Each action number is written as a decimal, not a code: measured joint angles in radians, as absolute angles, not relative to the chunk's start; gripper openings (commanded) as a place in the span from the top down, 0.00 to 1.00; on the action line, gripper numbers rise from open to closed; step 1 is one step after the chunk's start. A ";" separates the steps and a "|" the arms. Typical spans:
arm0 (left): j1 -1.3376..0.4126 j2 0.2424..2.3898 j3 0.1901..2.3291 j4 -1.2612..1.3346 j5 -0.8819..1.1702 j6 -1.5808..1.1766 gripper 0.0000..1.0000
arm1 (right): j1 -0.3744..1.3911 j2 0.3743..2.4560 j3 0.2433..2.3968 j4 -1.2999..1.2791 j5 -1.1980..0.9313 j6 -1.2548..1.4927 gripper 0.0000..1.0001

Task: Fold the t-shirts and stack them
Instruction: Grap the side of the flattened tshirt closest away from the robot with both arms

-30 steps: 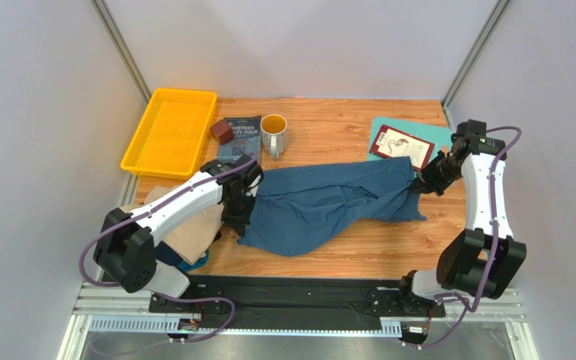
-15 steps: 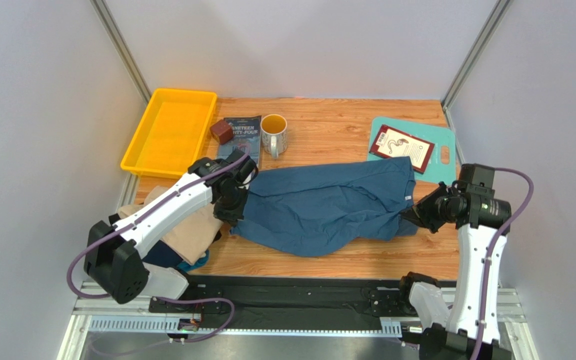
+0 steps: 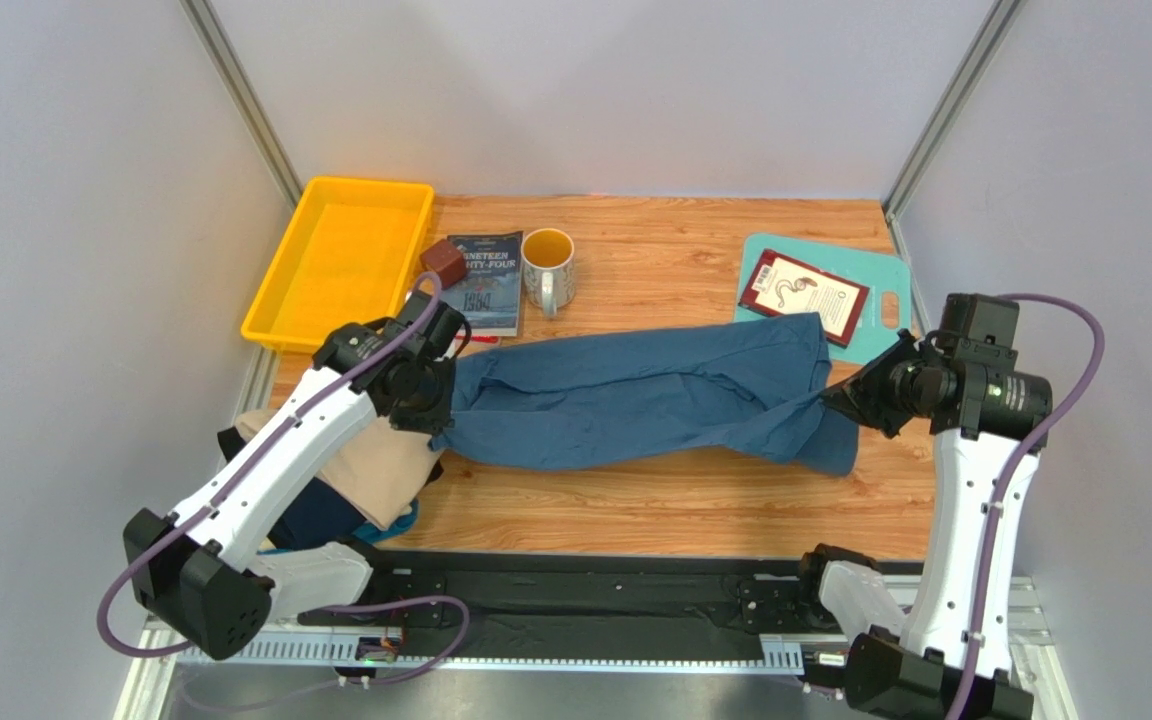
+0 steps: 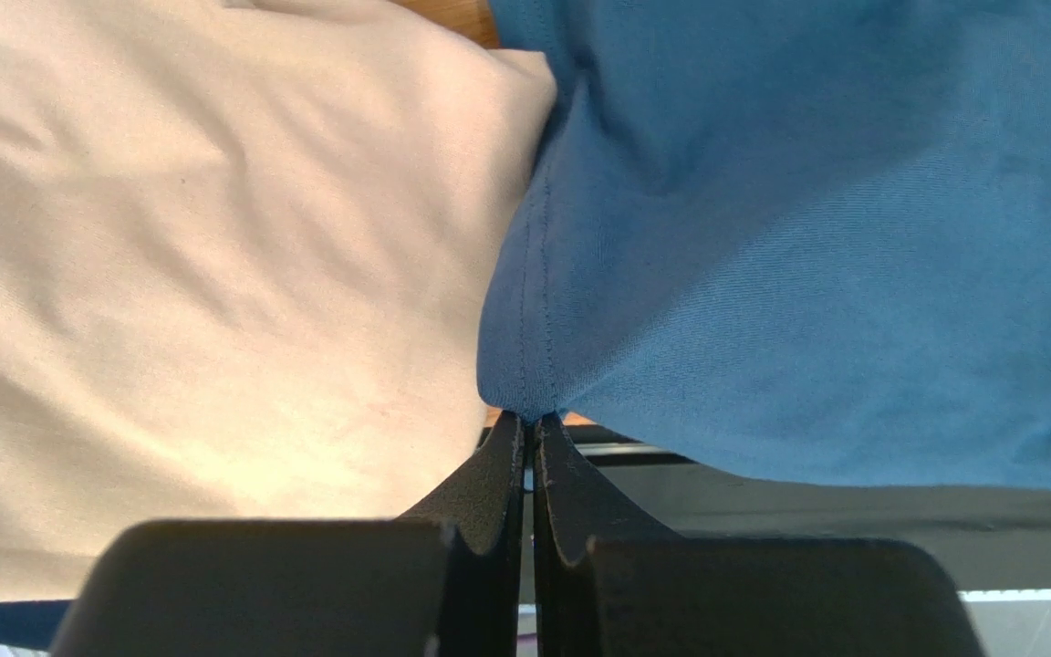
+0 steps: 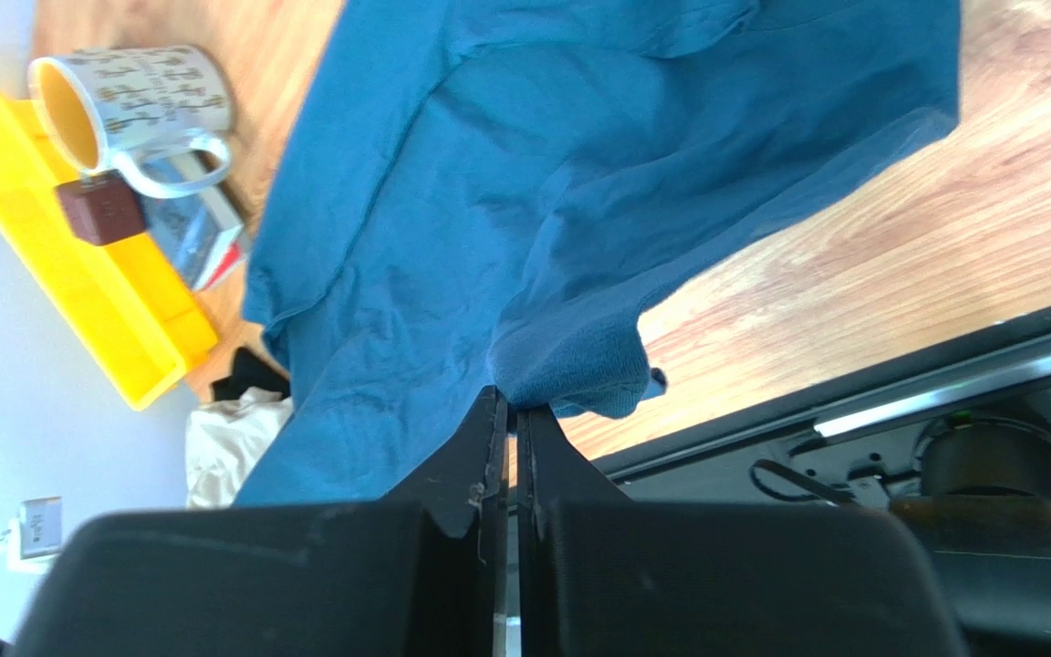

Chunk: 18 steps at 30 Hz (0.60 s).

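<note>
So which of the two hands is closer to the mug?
Left. The left hand grips one end of the teal-blue shirt, a bit nearer and left of the mug; the right hand pinches the other end, far off to the mug's right.

Rear of wooden table: yellow tray, brown block, dark book, mug; at right, red card on teal cutting board.

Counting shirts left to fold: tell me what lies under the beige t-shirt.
Under the beige t-shirt a dark navy shirt and a light-blue edge peek out at its near side; whatever else lies beneath is covered.
</note>
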State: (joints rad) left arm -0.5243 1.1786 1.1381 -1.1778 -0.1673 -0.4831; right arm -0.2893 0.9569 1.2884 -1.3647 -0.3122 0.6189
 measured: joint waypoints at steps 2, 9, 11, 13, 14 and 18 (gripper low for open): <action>-0.506 1.209 1.148 -1.178 -0.160 -0.470 1.00 | -0.289 1.003 1.299 -1.365 -0.304 0.604 1.00; -0.475 1.452 1.257 -1.172 -0.080 -0.381 1.00 | -0.289 1.243 1.399 -1.364 -0.263 0.598 1.00; -0.475 1.475 1.261 -1.167 -0.023 -0.359 1.00 | -0.289 1.263 1.455 -1.365 -0.238 0.598 1.00; -0.475 1.470 1.261 -1.172 0.031 -0.344 1.00 | -0.289 1.264 1.522 -1.364 -0.216 0.597 1.00; -0.475 1.463 1.259 -1.172 0.061 -0.337 1.00 | -0.289 1.261 1.552 -1.363 -0.209 0.597 1.00; -0.475 1.414 1.215 -1.189 0.159 -0.327 1.00 | -0.289 1.234 1.586 -1.357 -0.208 0.598 1.00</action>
